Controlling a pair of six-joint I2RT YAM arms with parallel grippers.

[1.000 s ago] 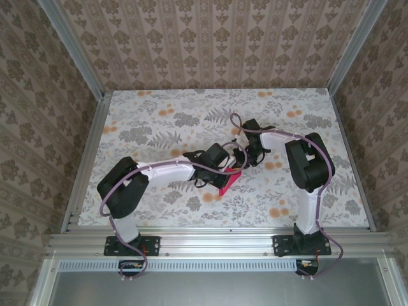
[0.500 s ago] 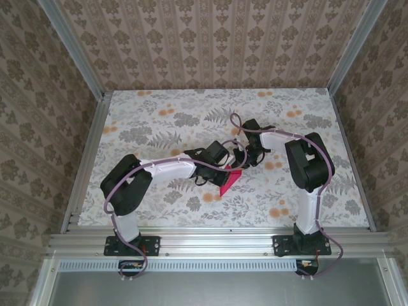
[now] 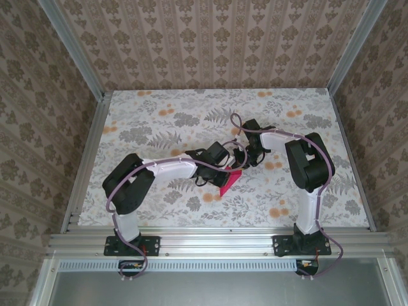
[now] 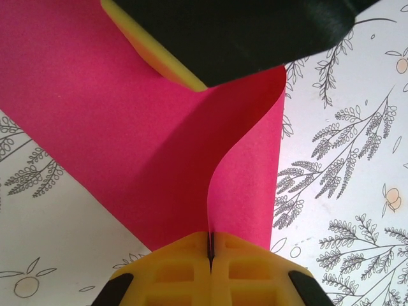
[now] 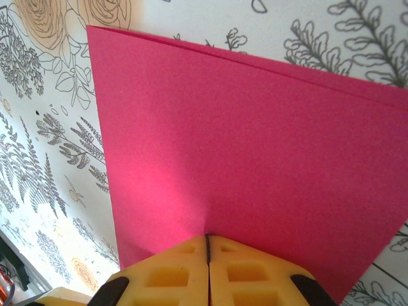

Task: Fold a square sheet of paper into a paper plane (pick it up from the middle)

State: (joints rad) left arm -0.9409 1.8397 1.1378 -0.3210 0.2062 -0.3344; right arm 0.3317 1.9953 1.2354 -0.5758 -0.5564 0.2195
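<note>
The square sheet of paper (image 3: 229, 182) is magenta-pink and folded to a narrow pointed shape, held just above the flowered table (image 3: 159, 121) at its middle. My left gripper (image 3: 224, 167) is shut on one curling layer of the sheet (image 4: 115, 140), whose edge runs into the slit between the yellow fingers (image 4: 191, 268) of that gripper (image 4: 210, 247). My right gripper (image 3: 241, 163) comes from the right and is shut on the doubled sheet (image 5: 255, 140) at its near edge (image 5: 208, 241). One finger of the right gripper (image 4: 242, 32) shows above the paper in the left wrist view.
The patterned tablecloth (image 5: 51, 146) lies under the paper. Aluminium rails (image 3: 210, 239) edge the table at the front and sides, with wallpapered walls (image 3: 210, 44) behind. Purple cables (image 3: 237, 124) loop over both arms near the grippers.
The left arm's elbow has shifted a little to the right. The paper and both grippers have stayed nearly in place.
</note>
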